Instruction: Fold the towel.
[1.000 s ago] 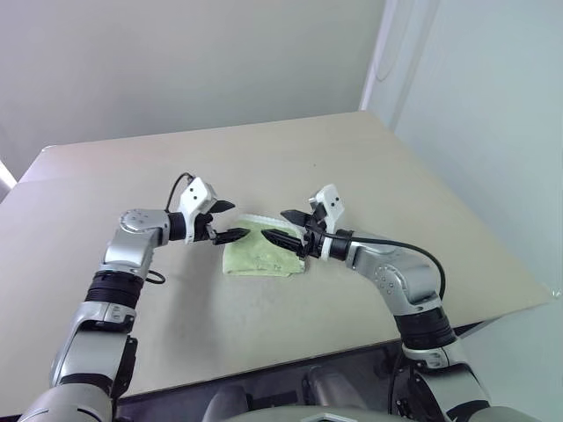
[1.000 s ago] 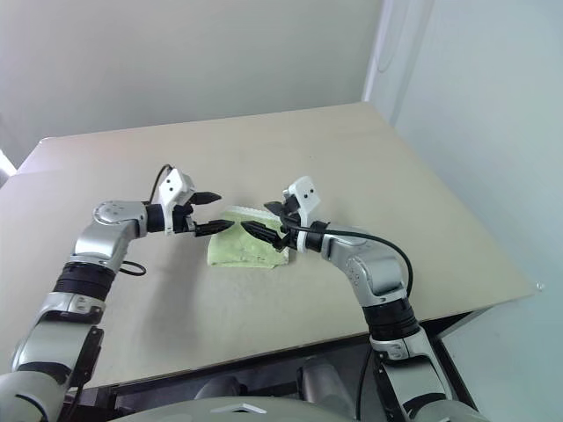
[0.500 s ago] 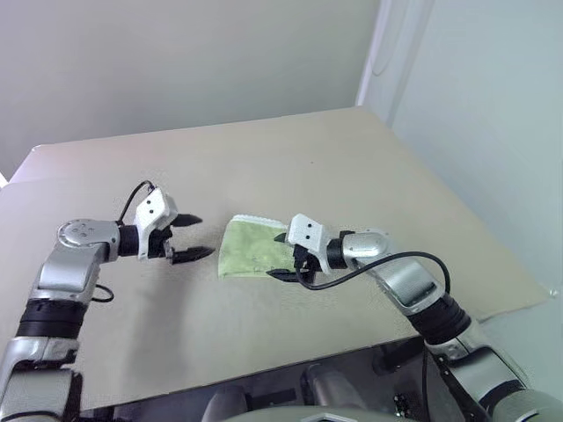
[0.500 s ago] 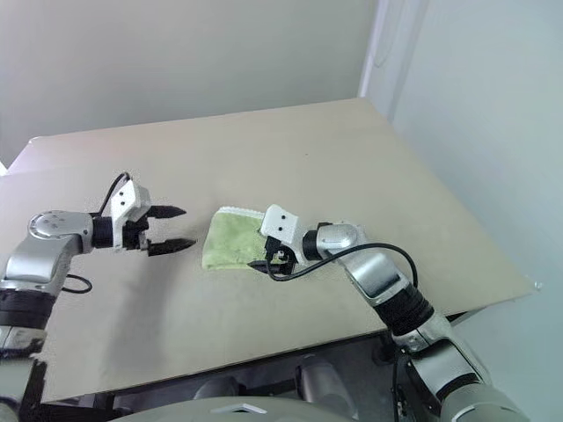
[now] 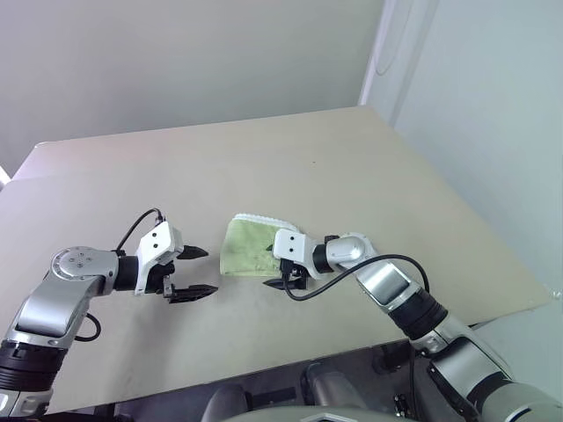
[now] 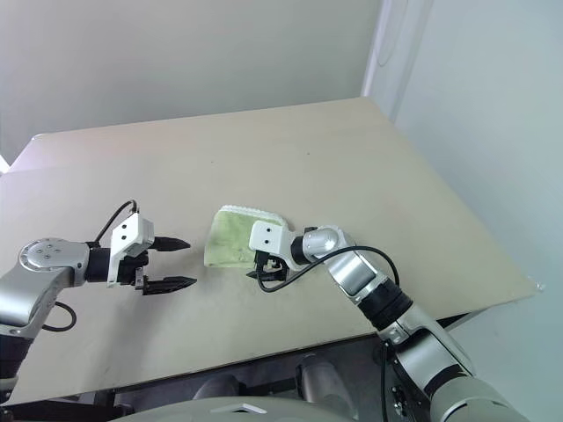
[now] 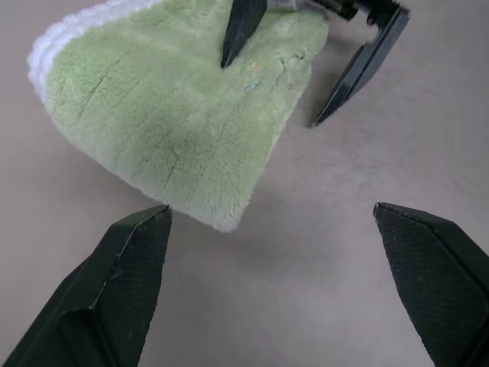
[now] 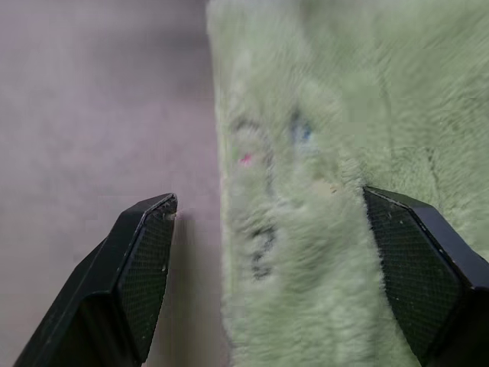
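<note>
Left eye view, left to right: left gripper (image 5: pixel 187 272) hovering over the beige table (image 5: pixel 352 158), black fingers spread wide and holding nothing, pointing toward the towel (image 5: pixel 249 247) and standing clear of it. Near the table's middle, light green towel lying folded into a compact stack, white edging showing along its far side. Right gripper (image 5: pixel 283 274) at the towel's near right corner, reaching in from the right, fingers spread apart, one over the cloth and one beside its edge above bare table; nothing pinched. Black cable (image 5: pixel 352 274) looping below the right arm's wrist.

Left wrist view: towel's rounded near corner (image 7: pixel 221 218) between the two spread fingers (image 7: pixel 122 283), right gripper's black fingers (image 7: pixel 359 73) at the far corner.

Right wrist view: small dark embroidered mark (image 8: pixel 260 191) on the green pile close to the towel's edge, between the open fingers (image 8: pixel 130 275).
</note>
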